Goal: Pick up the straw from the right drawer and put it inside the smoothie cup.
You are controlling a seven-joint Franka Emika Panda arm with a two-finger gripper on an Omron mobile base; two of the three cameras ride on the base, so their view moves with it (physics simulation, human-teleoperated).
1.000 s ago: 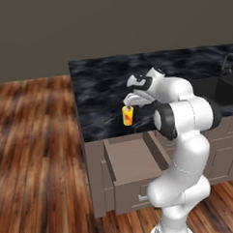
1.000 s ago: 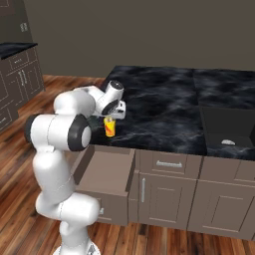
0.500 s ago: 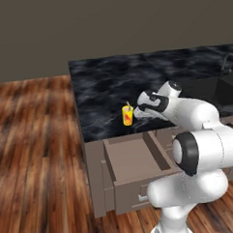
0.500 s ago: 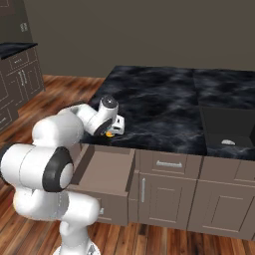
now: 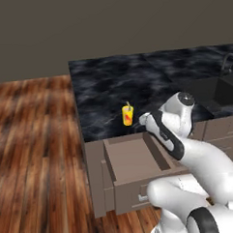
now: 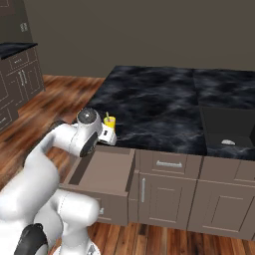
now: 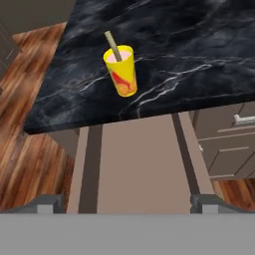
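Hand view: straw [image 7: 114, 47], thin, light, likely stiff, leans in smoothie cup [image 7: 121, 70] on worktop [image 7: 199, 55]; pinch mid-stem. Fingers [image 7: 49, 201] spread, empty, over left drawer [image 7: 134, 164].

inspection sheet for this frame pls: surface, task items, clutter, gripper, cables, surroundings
Surface: black marble counter, dark with pale veining.
Straw: straw stands tilted in the smoothie cup, top sticking out above the rim.
Cup: upright on the counter near its front edge, above the drawer; yellow with a red mark.
Drawer: left drawer pulled open; nothing seen on the part of its floor that shows.
Clutter: nothing seen on the counter beside the cup.
Gripper: gripper open, holding nothing, over the open drawer and apart from the cup.
Cables: nothing seen.
Surroundings: sink set in the counter, grey-brown cabinets below, wood floor.
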